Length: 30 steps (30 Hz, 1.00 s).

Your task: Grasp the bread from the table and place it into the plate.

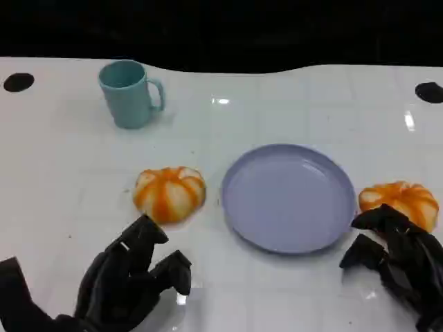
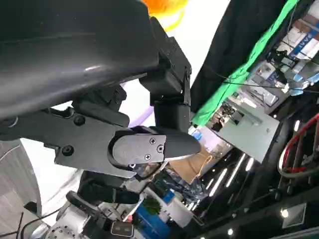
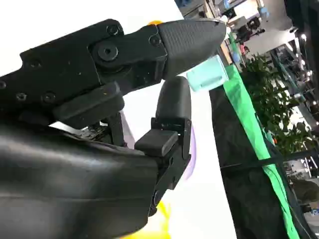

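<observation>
White table (image 1: 62, 180) carries a lavender plate (image 1: 287, 197) with nothing in it. Left hand (image 1: 131, 273) and right hand (image 1: 398, 259), fingers spread, hold nothing. One bread (image 1: 169, 193) lies left of the plate, another bread (image 1: 400, 202) right. Teal mug (image 1: 129, 93) stands behind.

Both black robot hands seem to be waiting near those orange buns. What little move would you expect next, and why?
Probably the right robot hand closing on the orange-and-white striped bread roll right of the round lavender plate. Its fingers already sit at that roll's near edge, holding nothing. The left robot hand, also holding nothing, sits short of the other striped roll, with bare table between them.
</observation>
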Each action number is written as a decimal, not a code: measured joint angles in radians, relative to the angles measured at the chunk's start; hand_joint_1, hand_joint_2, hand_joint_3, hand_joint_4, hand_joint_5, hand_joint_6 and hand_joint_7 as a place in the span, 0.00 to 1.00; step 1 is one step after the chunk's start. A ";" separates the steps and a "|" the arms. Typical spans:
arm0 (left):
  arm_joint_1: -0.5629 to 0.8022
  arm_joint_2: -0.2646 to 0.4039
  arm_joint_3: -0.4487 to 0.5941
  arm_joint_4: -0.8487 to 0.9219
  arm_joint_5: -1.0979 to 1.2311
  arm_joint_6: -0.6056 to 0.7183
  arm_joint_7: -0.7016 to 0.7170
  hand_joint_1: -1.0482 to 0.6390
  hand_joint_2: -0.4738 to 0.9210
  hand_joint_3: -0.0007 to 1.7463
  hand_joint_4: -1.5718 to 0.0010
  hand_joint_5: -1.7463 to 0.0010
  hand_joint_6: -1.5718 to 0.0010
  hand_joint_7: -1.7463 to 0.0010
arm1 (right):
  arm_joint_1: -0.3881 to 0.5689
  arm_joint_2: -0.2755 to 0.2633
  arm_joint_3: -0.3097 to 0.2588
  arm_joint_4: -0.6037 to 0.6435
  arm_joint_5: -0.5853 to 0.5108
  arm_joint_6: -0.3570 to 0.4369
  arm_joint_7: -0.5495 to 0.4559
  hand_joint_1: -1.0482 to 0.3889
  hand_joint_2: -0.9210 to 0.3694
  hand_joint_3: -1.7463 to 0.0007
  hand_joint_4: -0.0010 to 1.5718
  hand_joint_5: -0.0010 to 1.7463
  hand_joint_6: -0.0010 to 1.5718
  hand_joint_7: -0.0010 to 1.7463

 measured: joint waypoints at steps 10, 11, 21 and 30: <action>0.000 0.000 0.005 -0.010 -0.003 0.023 0.010 0.29 1.00 0.14 0.45 0.00 0.60 0.00 | 0.003 0.001 -0.001 -0.034 0.004 0.050 -0.028 0.35 0.00 0.91 0.42 0.89 0.41 0.68; 0.000 0.000 0.006 -0.010 -0.003 0.023 0.010 0.29 1.00 0.14 0.45 0.00 0.60 0.00 | 0.004 0.001 -0.001 -0.039 0.007 0.062 -0.028 0.35 0.00 0.91 0.42 0.90 0.41 0.68; 0.002 -0.004 0.005 -0.028 -0.001 0.023 0.035 0.29 1.00 0.14 0.44 0.00 0.59 0.00 | 0.015 0.004 -0.002 -0.066 0.010 0.090 -0.025 0.35 0.00 0.90 0.40 0.91 0.39 0.68; 0.003 -0.006 0.006 -0.049 -0.002 0.026 0.036 0.28 1.00 0.20 0.51 0.00 0.67 0.02 | 0.019 0.006 -0.001 -0.067 0.007 0.082 -0.023 0.36 0.00 0.90 0.40 0.90 0.40 0.68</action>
